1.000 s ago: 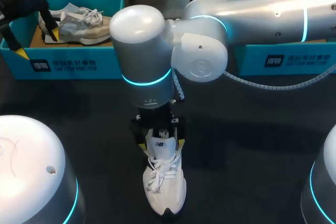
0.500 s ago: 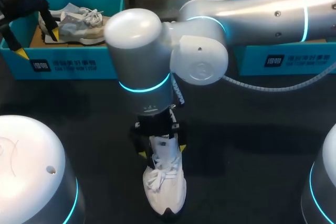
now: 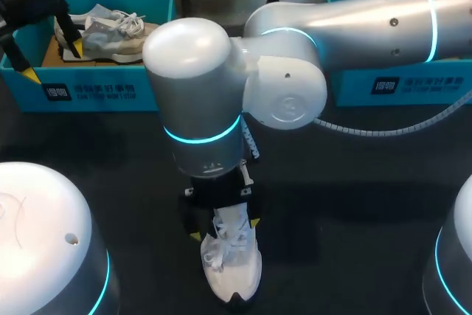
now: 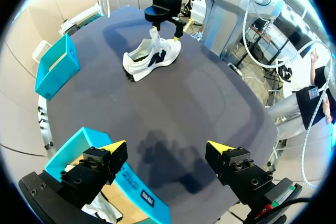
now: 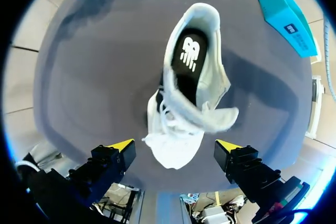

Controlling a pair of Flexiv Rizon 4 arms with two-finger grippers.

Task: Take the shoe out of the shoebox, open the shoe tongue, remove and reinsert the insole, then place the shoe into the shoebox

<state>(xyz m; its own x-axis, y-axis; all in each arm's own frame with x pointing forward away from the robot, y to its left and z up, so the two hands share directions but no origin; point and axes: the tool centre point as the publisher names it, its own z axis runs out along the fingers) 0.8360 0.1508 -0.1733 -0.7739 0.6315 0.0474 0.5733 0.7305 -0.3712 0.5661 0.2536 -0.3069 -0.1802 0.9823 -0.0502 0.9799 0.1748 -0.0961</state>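
A white shoe (image 3: pixel 231 265) stands upright on the dark table near its front edge, toe toward the front. Its tongue (image 5: pixel 216 119) stands up behind the laces, baring a black insole (image 5: pixel 189 52) with a white logo. My right gripper (image 3: pixel 223 228) hangs open just above the shoe's lace area, one yellow tip on each side, not touching. In the right wrist view the right gripper (image 5: pixel 175 145) stands open over the shoe (image 5: pixel 178 145). My left gripper (image 3: pixel 51 63) is open over the left teal shoebox (image 3: pixel 96 94). The left gripper (image 4: pixel 167 148) holds nothing; the white shoe (image 4: pixel 151 56) lies far ahead.
A grey and beige shoe (image 3: pixel 110 33) lies inside the left shoebox. A second teal shoebox (image 3: pixel 402 82) stands at the back right, partly behind my right arm. Dark tabletop (image 3: pixel 346 204) spreads around the white shoe.
My right arm has shifted toward the table's front, carrying its open gripper from the shoe's heel opening to over the laces. The left arm and the shoe have stayed put.
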